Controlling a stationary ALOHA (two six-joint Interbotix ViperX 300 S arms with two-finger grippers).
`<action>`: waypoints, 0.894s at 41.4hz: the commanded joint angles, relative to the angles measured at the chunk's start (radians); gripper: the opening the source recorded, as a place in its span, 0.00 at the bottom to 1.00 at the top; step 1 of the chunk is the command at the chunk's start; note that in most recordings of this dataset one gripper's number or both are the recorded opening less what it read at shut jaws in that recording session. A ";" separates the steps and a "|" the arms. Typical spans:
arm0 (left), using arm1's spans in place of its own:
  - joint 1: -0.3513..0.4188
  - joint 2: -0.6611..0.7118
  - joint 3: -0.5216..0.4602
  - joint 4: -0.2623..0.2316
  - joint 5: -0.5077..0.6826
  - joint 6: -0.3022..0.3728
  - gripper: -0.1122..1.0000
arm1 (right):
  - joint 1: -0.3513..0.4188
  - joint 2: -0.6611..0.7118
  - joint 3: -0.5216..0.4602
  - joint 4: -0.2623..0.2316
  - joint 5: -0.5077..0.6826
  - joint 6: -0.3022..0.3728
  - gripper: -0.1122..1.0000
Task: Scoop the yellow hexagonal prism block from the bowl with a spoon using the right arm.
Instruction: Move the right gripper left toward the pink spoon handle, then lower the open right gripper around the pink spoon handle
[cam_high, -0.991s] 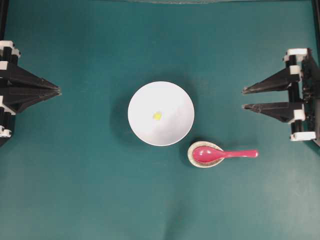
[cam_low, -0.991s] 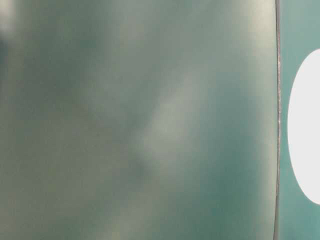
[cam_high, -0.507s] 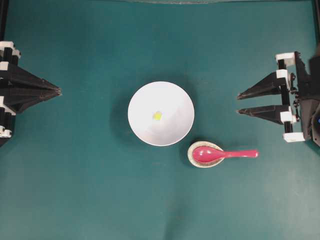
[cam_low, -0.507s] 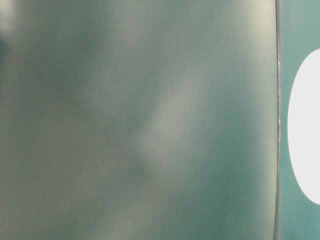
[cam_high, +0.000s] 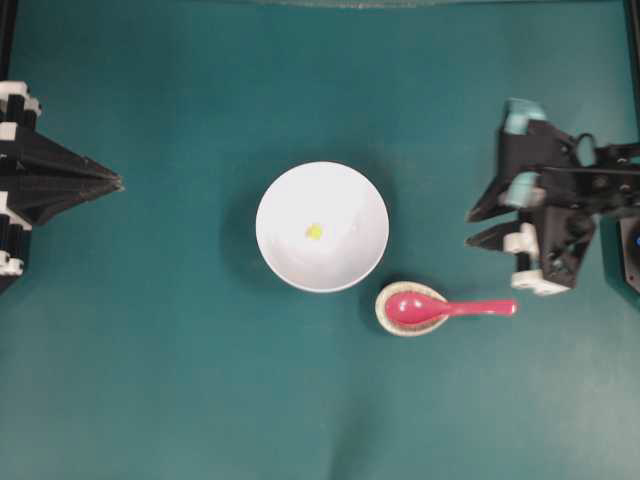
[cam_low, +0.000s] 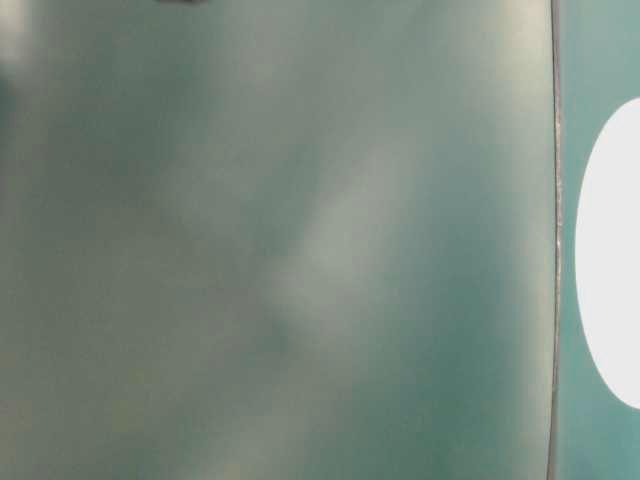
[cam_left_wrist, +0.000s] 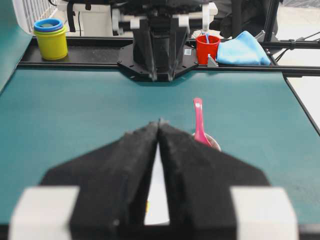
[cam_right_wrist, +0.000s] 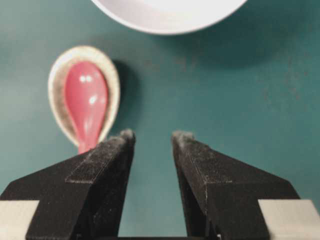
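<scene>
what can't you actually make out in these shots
- Table-level view: almost all blur; only part of the bowl shows, cut by the right edge.
- Right wrist view: the spoon handle is hidden behind a gripper finger; the block is out of frame.
- Left wrist view: the left gripper hides most of the bowl.
- Overhead view: the yellow block is too small to show its shape.

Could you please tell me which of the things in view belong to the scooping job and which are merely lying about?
Belong to the job:
yellow block
white bowl
pink-red spoon
right pincer, open

Lying about:
speckled spoon rest under the spoon
left pincer, shut
stacked cups, red cup, blue cloth
</scene>
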 joint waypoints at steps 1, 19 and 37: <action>-0.002 0.005 -0.026 0.003 -0.005 0.002 0.20 | 0.000 0.049 -0.054 0.003 0.002 0.006 0.49; -0.002 0.005 -0.026 0.002 0.009 0.002 0.20 | 0.149 0.089 0.048 0.029 -0.233 0.071 0.46; -0.002 0.006 -0.025 0.003 0.009 0.000 0.20 | 0.222 0.107 0.238 0.031 -0.511 0.207 0.46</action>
